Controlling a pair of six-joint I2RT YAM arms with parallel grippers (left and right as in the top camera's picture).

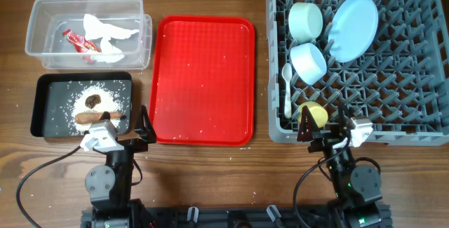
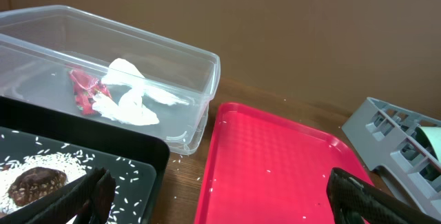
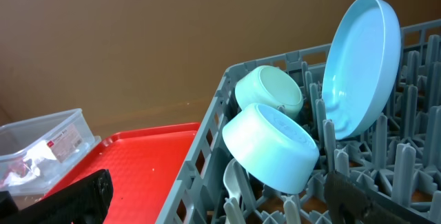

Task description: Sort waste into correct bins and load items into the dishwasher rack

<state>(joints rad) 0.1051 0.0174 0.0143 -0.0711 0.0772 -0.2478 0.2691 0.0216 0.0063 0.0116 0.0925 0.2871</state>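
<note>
The left gripper [image 2: 220, 184] and right gripper [image 3: 217, 182] are both spread and empty. The small yellow cup [image 1: 315, 113], near-left in the dishwasher rack [image 1: 400, 135], seems light, stiff and slippery; pinch its rim.

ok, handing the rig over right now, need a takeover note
Left gripper: open, empty, by the black tray. Right gripper: open, empty, at the rack's front edge.
Clear tub: red-and-white wrapper, crumpled paper.
Black tray: rice-like crumbs, dark brown lump, carrot-shaped piece.
Dishwasher rack: plate, green bowl, blue bowl, spoon, yellow cup.
Done: waste binned, items racked.
Left: probably only a few white specks on the red tray.
</note>
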